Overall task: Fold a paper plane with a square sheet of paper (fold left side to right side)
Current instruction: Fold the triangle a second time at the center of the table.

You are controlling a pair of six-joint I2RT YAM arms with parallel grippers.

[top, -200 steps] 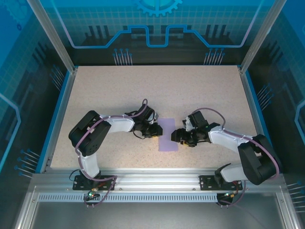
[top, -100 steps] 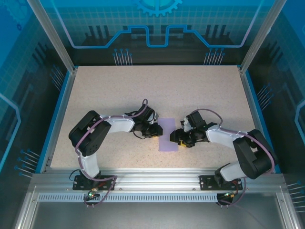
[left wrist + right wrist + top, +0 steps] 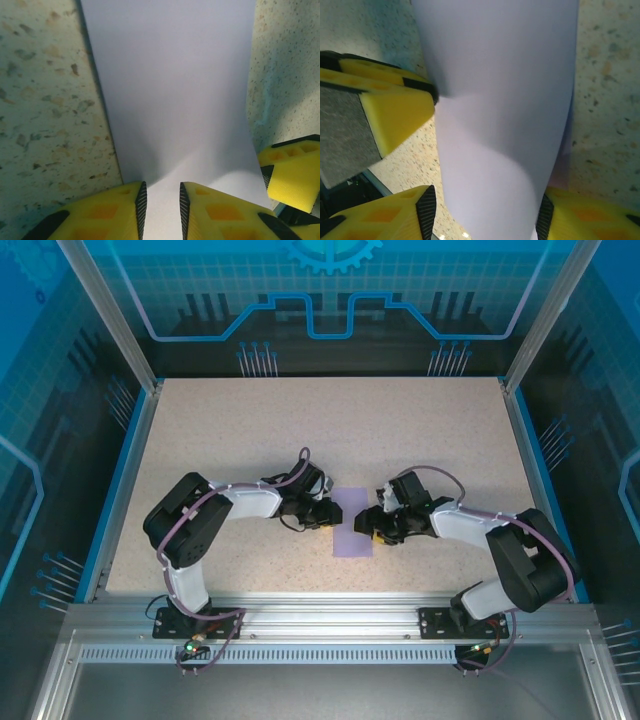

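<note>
Lavender, the square sheet of paper (image 3: 352,524) lay mid-table as a narrow strip, its long axis running from the arms' bases toward the far side. The left gripper (image 3: 328,513) met its left edge, jaws narrowly apart. The right gripper (image 3: 371,529) stood wide astride the arched sheet, grip unclear. Bare speckled table (image 3: 330,430) lay all around, walled by blue panels (image 3: 330,300).

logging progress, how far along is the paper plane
Early. The paper already looks like a narrow strip, so the side-to-side fold seems made, though it bulges up in the right wrist view. In hand: left tool and right tool at its long edges. Left: pressing it flat; no pointed nose yet.
</note>
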